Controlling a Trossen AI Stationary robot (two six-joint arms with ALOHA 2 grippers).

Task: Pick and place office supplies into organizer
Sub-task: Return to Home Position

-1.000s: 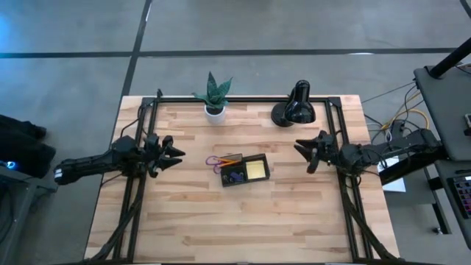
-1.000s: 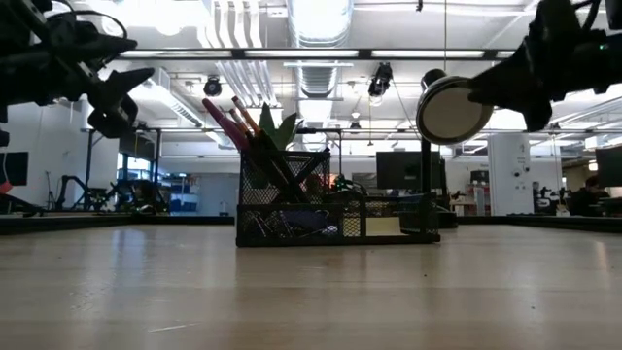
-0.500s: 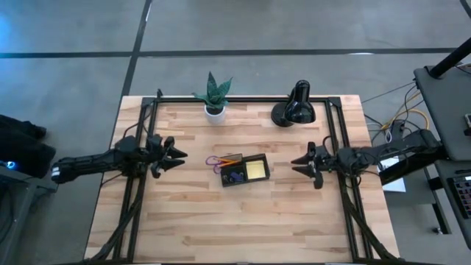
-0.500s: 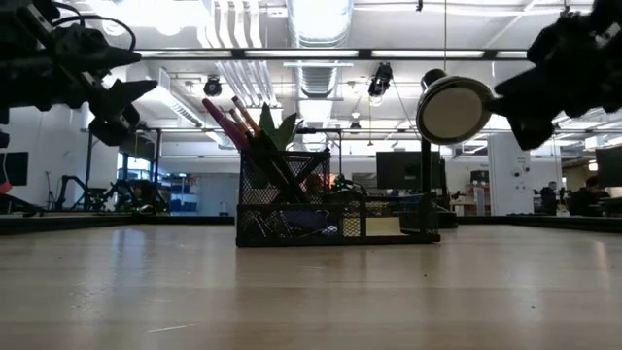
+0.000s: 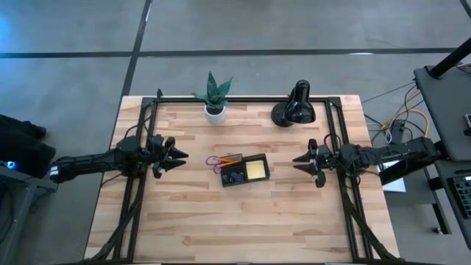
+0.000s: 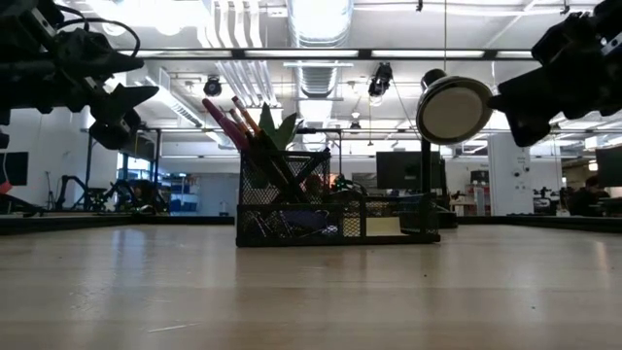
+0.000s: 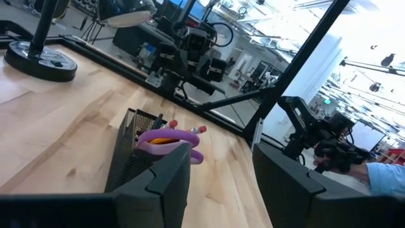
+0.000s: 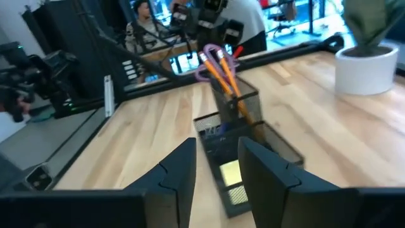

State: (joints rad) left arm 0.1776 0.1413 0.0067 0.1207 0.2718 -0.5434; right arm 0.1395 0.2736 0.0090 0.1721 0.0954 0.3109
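One organizer (image 5: 245,169) stood mid-table (image 5: 184,221), between the two arms. In its tall mesh cup leaned one pair of purple-handled scissors (image 5: 214,161) and, as far as the right wrist view showed, two orange pencils (image 8: 223,71). One yellow sticky-note pad (image 5: 256,171) lay flat in a low compartment. The left gripper (image 5: 179,156) hovered well left of the organizer, fingers apart, holding nothing. The right gripper (image 5: 298,164) hovered on the other side, likewise parted and empty. One lamp (image 5: 294,110) and one potted plant (image 5: 214,97) stood at the far edge.
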